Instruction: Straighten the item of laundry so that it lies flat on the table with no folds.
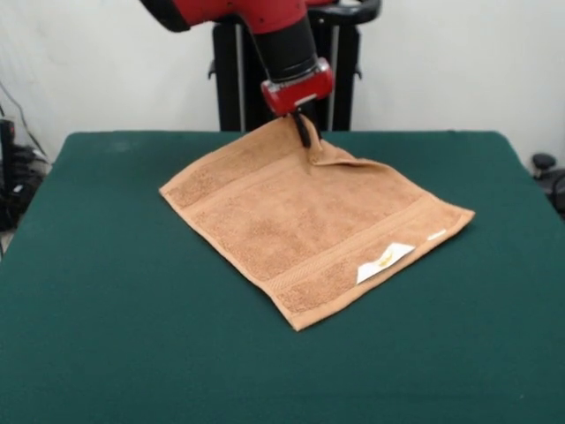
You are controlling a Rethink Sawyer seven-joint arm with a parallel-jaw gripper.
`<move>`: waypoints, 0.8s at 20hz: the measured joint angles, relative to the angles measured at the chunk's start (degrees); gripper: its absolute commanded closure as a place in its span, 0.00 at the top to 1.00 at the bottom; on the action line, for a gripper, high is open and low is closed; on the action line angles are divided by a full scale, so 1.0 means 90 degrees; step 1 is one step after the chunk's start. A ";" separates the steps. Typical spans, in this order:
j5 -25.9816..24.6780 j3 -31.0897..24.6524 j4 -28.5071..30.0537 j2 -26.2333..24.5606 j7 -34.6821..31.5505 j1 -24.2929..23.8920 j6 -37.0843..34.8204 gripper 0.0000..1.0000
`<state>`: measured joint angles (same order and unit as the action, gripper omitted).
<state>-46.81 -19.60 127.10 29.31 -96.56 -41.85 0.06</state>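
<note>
The orange-brown towel [300, 221] lies spread on the dark green table [106, 309], turned like a diamond, with woven border bands. A white label [384, 261] sits near its front right edge. The far corner is lifted off the cloth, and a small fold [342, 157] runs along the far right edge beside it. My gripper [305, 132] comes down from the red arm at the top and is shut on this raised far corner. The dark fingers [304, 129] stand close together against the towel. The rest of the towel lies flat.
The robot's black pedestal [231, 79] stands behind the table's far edge. Dark equipment and cables [13, 177] show past the left edge, and a black object [546, 168] shows past the right edge.
</note>
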 measured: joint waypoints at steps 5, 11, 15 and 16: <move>0.0001 0.0657 -0.0008 -0.0111 0.0000 0.0631 0.0695 0.00; 0.0158 0.1840 -0.0016 -0.0172 0.0000 0.1898 0.1983 0.00; 0.0754 0.2763 -0.0017 -0.0330 0.0000 0.2962 0.2850 0.00; 0.0948 0.2985 -0.0016 -0.0379 0.0000 0.3228 0.3028 0.00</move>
<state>-38.28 7.26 126.95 25.90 -96.56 -12.80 27.32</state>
